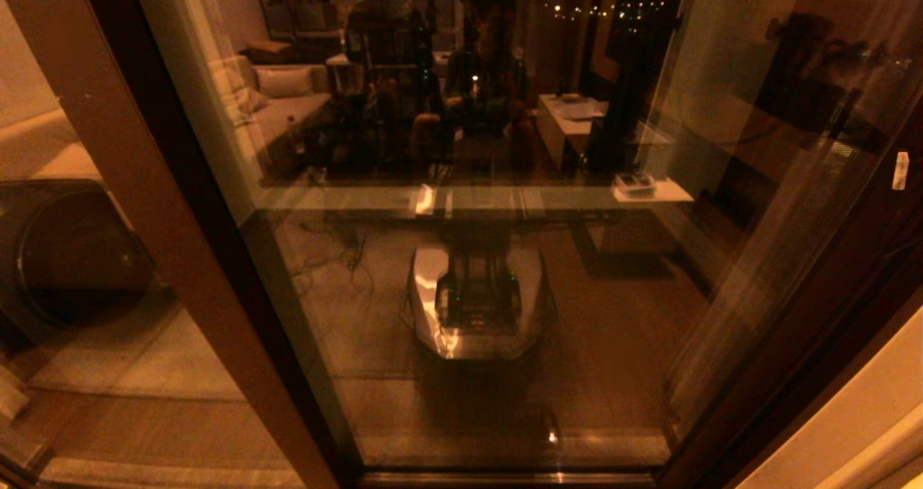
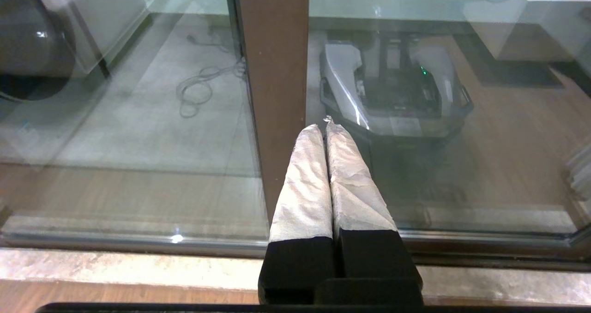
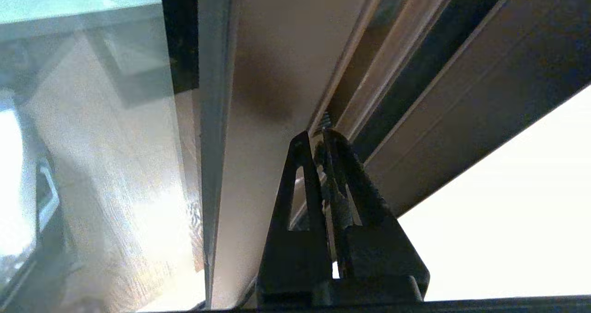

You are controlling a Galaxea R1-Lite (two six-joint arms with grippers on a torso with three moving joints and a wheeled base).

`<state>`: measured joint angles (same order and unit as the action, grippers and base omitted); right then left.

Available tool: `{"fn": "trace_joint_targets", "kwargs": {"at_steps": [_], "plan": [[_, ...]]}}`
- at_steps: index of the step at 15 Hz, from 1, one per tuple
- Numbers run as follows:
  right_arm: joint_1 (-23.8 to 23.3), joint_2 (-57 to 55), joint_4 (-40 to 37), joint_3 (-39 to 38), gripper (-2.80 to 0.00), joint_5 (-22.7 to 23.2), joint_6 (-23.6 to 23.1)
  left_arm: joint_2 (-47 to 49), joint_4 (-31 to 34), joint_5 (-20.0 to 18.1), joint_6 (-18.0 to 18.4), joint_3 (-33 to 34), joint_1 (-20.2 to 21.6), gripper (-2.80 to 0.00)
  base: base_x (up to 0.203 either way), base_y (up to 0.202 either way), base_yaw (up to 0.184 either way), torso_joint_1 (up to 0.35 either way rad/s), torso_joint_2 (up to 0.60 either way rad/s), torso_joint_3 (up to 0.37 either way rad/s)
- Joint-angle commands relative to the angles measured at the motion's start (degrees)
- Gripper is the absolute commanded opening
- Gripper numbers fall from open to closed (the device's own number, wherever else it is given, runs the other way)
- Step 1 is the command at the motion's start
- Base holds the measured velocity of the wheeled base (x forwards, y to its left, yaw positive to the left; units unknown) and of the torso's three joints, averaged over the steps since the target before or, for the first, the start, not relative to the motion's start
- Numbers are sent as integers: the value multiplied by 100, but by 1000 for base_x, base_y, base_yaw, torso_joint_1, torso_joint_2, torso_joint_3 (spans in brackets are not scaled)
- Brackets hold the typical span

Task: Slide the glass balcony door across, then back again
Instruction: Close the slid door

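Our right gripper [image 3: 318, 140], pinched shut and holding nothing, pokes at the edge of the glass balcony door [image 1: 461, 272], which fills the middle of the head view. We think it could slip off. Our left gripper [image 2: 325, 126] rests shut, low by the brown post [image 2: 274, 73].

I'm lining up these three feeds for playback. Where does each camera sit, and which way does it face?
Head view: on the robot's head, looking down at the glass balcony door; no arm shows, only the robot's reflection.
Left wrist view: behind the shut left tool, facing a brown upright rail and the floor track.
Right wrist view: behind the shut right tool, looking along the door frame's edge.
Shared: head and left wrist views both show the reflected robot base.
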<state>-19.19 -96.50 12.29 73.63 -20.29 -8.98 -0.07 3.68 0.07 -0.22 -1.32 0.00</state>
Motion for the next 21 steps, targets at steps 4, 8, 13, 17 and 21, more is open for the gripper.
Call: {"fn": "trace_joint_targets", "kwargs": {"at_steps": [4, 8, 13, 17, 21], "plan": [[-15, -176, 19, 133, -280, -11, 20, -1, 1, 1, -4, 0, 0, -280, 0, 0, 0, 0, 0, 0], [-32, -317, 19, 263, -280, -11, 37, -1, 1, 1, -4, 0, 0, -280, 0, 0, 0, 0, 0, 0], [-33, -369, 19, 301, -280, -18, 63, -1, 1, 1, -4, 0, 0, -280, 0, 0, 0, 0, 0, 0], [-41, -397, 19, 327, -280, -19, 63, -1, 1, 1, -4, 0, 0, -280, 0, 0, 0, 0, 0, 0], [-111, -456, 19, 389, -280, -18, 57, -1, 1, 1, -4, 0, 0, -280, 0, 0, 0, 0, 0, 0]]}}
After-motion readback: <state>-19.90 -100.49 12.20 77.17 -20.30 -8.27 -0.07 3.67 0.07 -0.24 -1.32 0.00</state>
